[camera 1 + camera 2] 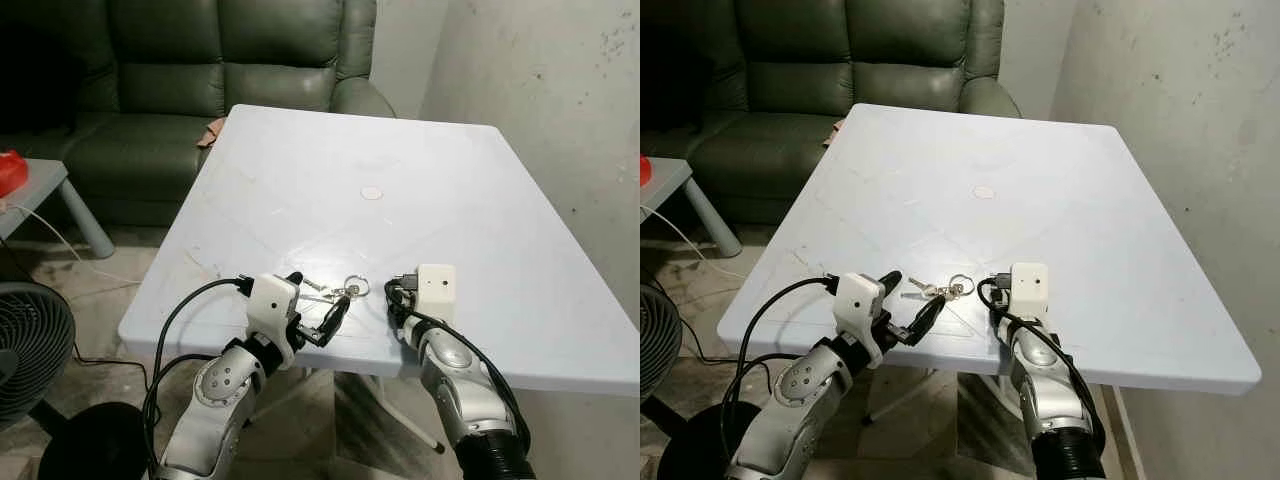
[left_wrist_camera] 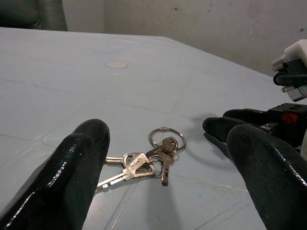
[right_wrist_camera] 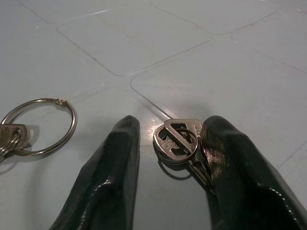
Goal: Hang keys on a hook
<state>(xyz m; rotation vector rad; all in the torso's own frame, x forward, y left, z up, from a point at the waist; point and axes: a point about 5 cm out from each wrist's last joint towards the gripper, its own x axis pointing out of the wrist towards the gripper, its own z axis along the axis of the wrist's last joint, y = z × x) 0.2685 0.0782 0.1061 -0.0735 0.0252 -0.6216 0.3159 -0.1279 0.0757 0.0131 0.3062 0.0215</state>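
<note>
A bunch of keys (image 1: 335,291) on a large split ring (image 2: 167,139) lies on the white table (image 1: 330,170) near its front edge. My left gripper (image 1: 318,295) is open just left of the bunch, one black finger (image 2: 81,163) on each side of it and not touching it. My right gripper (image 1: 398,300) sits low on the table to the right of the ring, open. Between its fingers (image 3: 120,158) lies a separate small key on a little ring (image 3: 178,140), leaning against one finger. The large ring (image 3: 41,127) lies just beside that gripper.
A small round disc (image 1: 371,193) marks the table's middle. A green sofa (image 1: 200,90) stands behind the table, a bare wall (image 1: 560,110) runs along the right. On the left are a grey side table (image 1: 40,185) and a black fan (image 1: 30,345).
</note>
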